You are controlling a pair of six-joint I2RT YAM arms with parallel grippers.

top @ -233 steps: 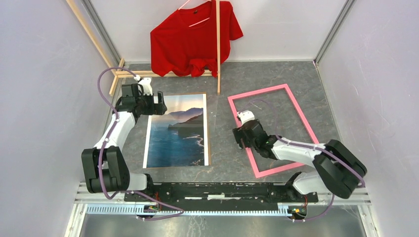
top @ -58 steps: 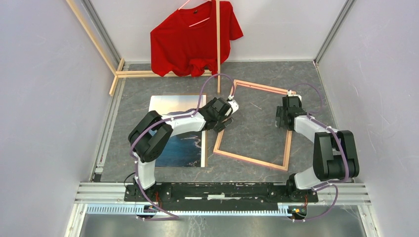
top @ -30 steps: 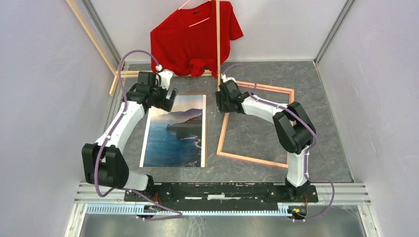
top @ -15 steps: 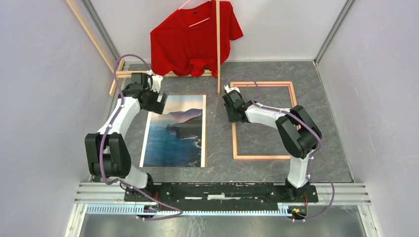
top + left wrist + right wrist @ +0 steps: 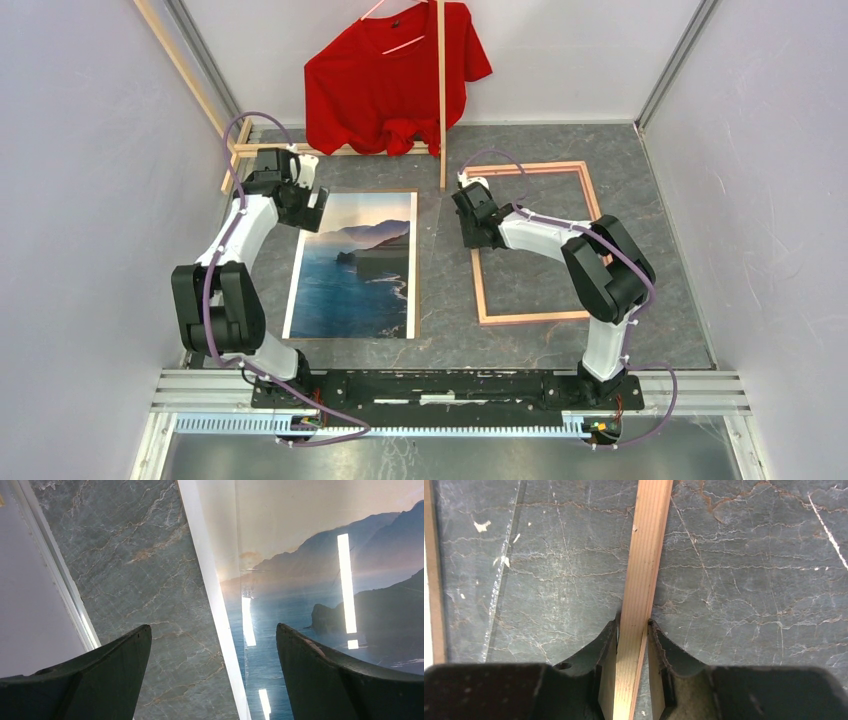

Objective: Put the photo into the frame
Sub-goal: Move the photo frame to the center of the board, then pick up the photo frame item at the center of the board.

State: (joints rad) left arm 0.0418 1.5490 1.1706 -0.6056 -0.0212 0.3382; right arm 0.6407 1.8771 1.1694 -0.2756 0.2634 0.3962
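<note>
Grey marbled surface carried both task items, side by side and apart. At centre right the frame lay pale wood side up and square to the photo; seconds earlier it showed pink and sat askew. The right hand had narrowed onto its left rail. The right wrist view confirmed the pinch, which the top view obscured. The left hand hovered fully spread and empty at the photo's upper-left corner. Judgement: frame prepared, photo transfer pending.

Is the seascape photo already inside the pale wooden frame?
No, the blue seascape print lies flat to the left of the pale wooden rectangular frame, apart.
</note>
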